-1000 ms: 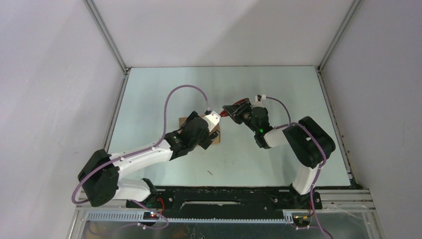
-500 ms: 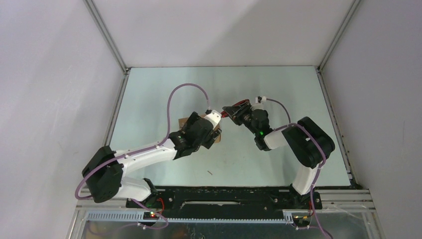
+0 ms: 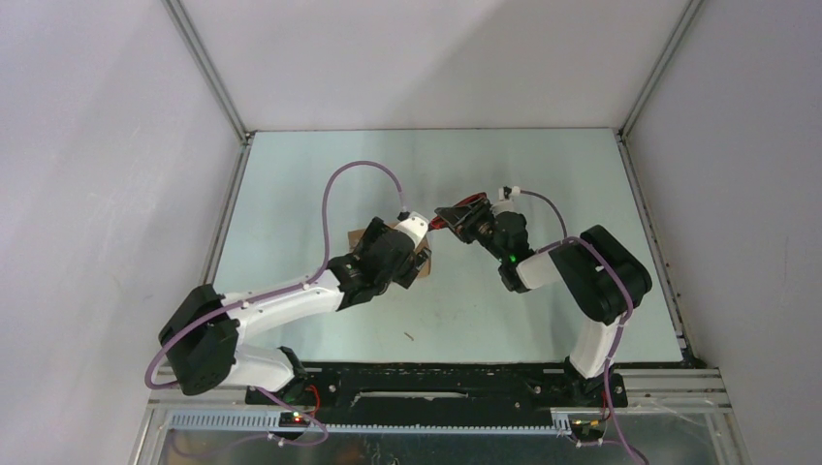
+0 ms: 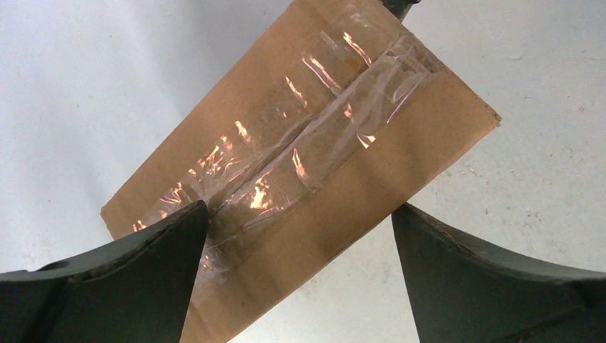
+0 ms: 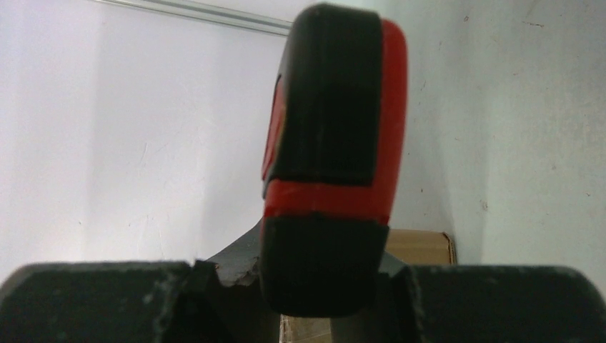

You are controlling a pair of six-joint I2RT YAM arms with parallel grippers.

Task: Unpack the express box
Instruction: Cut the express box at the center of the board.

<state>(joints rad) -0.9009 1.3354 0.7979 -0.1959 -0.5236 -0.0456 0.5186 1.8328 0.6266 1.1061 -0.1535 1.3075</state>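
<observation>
The express box [image 4: 314, 136] is brown cardboard with clear tape along its top seam, lying flat on the table. In the top view it [image 3: 360, 235] is mostly hidden under my left wrist. My left gripper [image 4: 300, 207] is open just above it, with the left finger [image 4: 143, 271] over the box's near-left corner and the right finger [image 4: 486, 279] off its edge. My right gripper [image 5: 325, 279] is shut on the red-and-black utility knife [image 5: 332, 143]. It holds the knife [image 3: 456, 213] just right of the box, pointed at it. A strip of the box [image 5: 421, 246] shows behind the knife.
A dark tip [image 4: 400, 6] shows at the far end of the taped seam. The pale green table [image 3: 543, 165] is walled by white panels at the back and both sides. A small dark speck [image 3: 411, 336] lies near the front.
My left gripper has turned a little and stayed over the box. The right arm with the knife has barely moved.
</observation>
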